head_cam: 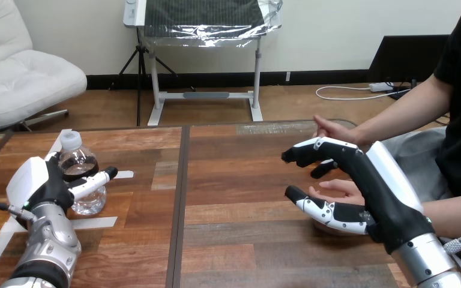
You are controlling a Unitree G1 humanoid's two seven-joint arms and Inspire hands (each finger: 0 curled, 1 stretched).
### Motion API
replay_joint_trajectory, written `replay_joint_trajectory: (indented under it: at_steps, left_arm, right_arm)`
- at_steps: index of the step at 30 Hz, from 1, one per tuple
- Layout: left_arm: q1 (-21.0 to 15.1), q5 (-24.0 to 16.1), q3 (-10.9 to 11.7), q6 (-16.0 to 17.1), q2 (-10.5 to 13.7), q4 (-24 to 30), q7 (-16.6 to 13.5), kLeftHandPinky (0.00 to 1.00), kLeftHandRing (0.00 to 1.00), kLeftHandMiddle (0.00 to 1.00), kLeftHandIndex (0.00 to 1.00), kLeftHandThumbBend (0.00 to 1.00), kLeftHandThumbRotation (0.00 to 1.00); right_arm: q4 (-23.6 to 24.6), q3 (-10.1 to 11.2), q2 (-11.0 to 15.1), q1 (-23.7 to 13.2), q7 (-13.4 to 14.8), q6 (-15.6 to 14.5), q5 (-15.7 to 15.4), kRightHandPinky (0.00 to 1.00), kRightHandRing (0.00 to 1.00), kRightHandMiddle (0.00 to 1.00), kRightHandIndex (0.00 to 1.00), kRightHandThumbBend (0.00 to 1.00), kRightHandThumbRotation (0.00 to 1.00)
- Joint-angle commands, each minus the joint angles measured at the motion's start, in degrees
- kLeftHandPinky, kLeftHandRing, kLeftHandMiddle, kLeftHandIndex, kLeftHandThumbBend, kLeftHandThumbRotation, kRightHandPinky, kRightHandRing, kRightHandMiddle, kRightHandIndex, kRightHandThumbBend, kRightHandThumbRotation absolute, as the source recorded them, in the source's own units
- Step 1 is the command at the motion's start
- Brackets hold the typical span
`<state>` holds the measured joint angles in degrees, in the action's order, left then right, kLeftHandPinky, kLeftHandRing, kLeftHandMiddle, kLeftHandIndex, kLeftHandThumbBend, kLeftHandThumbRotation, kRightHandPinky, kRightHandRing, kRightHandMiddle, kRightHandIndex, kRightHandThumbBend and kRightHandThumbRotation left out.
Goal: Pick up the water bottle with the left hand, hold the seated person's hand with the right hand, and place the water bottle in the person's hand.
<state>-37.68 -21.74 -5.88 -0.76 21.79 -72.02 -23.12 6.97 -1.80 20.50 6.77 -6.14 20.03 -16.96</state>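
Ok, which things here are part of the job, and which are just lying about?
Part of the job: water bottle, left hand open around it, right hand, person's nearer hand between its thumb and fingers.
Lying about: white tape strips on the table.

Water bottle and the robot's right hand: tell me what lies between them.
Head view: white tape by the bottle, a dark seam, otherwise bare table.

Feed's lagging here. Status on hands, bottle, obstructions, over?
Left hand open around water bottle, bottle apparently on the table. Right hand open, thumb under person's lower hand, fingers above, not closed on it. Nothing lies between them.
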Motion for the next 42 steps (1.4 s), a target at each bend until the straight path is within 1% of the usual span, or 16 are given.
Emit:
replay_joint_trajectory:
  at_steps: [1,6,7,11,17,20,23,24,25,31,36,42]
  left_arm:
    - [-4.58,0.64,0.26,2.28,-0.26,0.19,-0.63,0.65,0.75,0.80,0.81,0.83,0.40]
    - [-4.17,1.49,0.49,3.68,-0.79,0.47,-1.67,0.62,0.71,0.75,0.75,0.80,0.28]
    - [-4.16,1.51,0.42,3.75,-0.85,0.42,-1.77,0.60,0.69,0.73,0.73,0.78,0.23]
    - [-4.20,1.89,0.48,3.82,-1.15,0.38,-1.62,0.58,0.66,0.70,0.70,0.76,0.18]
    - [-3.84,2.00,0.33,5.10,-1.61,0.37,-3.06,0.54,0.61,0.65,0.64,0.72,0.08]
    - [-3.59,1.70,0.05,5.74,-1.82,0.44,-4.35,0.51,0.58,0.62,0.62,0.71,0.04]
    - [-3.59,1.17,-0.38,5.64,-2.10,0.27,-5.81,0.48,0.55,0.59,0.59,0.70,0.02]
    - [-3.60,1.21,-0.36,5.66,-2.24,0.24,-6.05,0.47,0.55,0.58,0.58,0.69,0.02]
    - [-3.60,1.30,-0.32,5.71,-2.32,0.21,-6.14,0.45,0.52,0.56,0.57,0.68,0.01]
    - [-3.60,1.29,-0.42,6.02,-2.73,0.11,-6.98,0.39,0.46,0.51,0.55,0.64,0.00]
    - [-3.49,1.18,-0.52,6.58,-3.07,0.15,-7.92,0.38,0.44,0.49,0.54,0.63,0.00]
    - [-3.45,1.44,-0.27,6.84,-3.48,-0.20,-8.33,0.39,0.44,0.49,0.54,0.62,0.00]
  right_arm:
    - [2.75,1.26,0.73,-1.66,-0.24,-0.01,0.42,0.58,0.68,0.70,0.64,0.53,0.00]
    - [2.88,1.49,0.84,-1.47,-0.51,0.04,0.70,0.57,0.68,0.70,0.64,0.53,0.00]
    - [2.90,1.53,0.86,-1.46,-0.55,0.04,0.70,0.56,0.67,0.70,0.64,0.53,0.00]
    - [2.93,1.69,0.97,-1.33,-0.74,0.06,0.80,0.56,0.67,0.70,0.64,0.53,0.00]
    - [2.99,1.94,1.07,-1.09,-0.51,0.44,0.51,0.56,0.66,0.69,0.64,0.53,0.00]
    - [3.07,2.07,1.12,-0.95,-0.42,0.52,0.44,0.55,0.66,0.69,0.64,0.53,0.00]
    - [3.33,2.20,1.03,-0.76,-0.36,0.23,0.41,0.55,0.65,0.68,0.64,0.54,0.00]
    - [3.36,2.26,1.02,-0.70,-0.28,0.19,0.30,0.55,0.65,0.68,0.64,0.54,0.00]
    - [3.37,2.30,1.02,-0.67,-0.22,0.18,0.22,0.55,0.65,0.68,0.64,0.54,0.00]
    - [3.15,2.54,1.07,-0.44,-0.21,0.50,0.48,0.55,0.65,0.68,0.64,0.54,0.00]
    - [3.22,2.68,1.03,-0.23,-0.20,0.46,0.44,0.55,0.65,0.67,0.63,0.53,0.00]
    - [3.26,2.93,1.03,0.02,-0.29,0.44,0.09,0.55,0.65,0.67,0.63,0.53,0.00]
